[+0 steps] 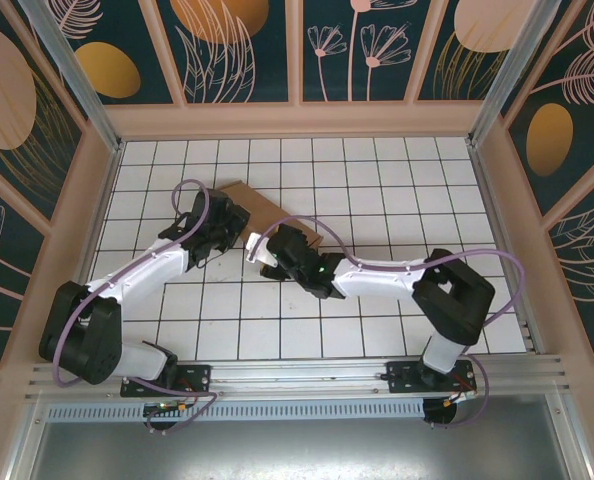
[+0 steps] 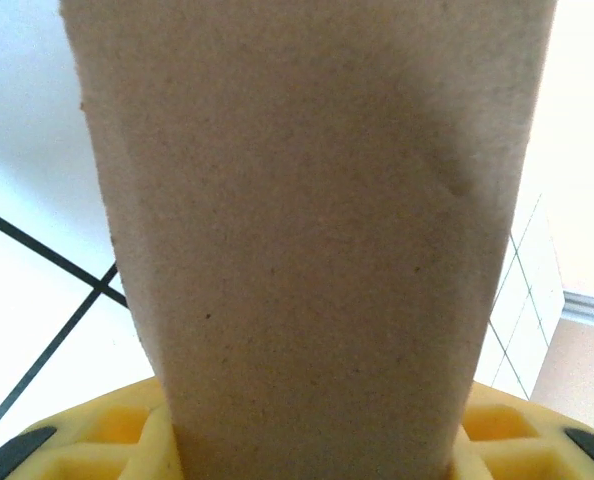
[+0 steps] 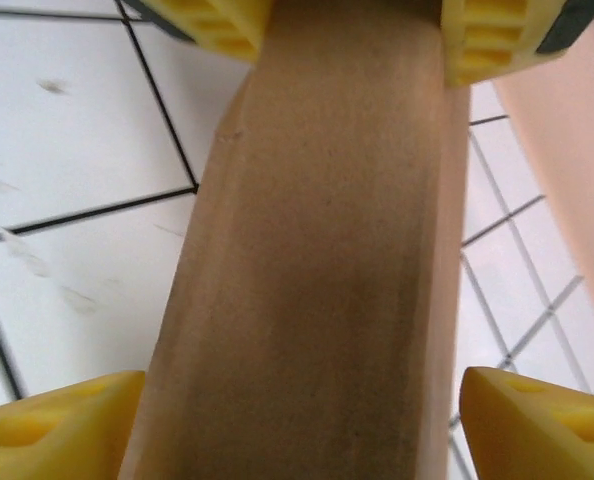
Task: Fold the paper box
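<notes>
Paper box [image 1: 265, 210] lies mid-left on the tiled table [image 1: 397, 190], between both claws.
Left claw [image 1: 227, 228] seems clamped on a brown cardboard flap; right claw [image 1: 272, 250] has its jaws apart, straddling a cardboard strip.

Mostly hidden paper box [image 1: 257, 205] (edges cropped)

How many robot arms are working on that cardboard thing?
2. The left arm reaches from the near-left corner to the paper box's left end; the right arm reaches from the near-right corner to its right end.
</notes>
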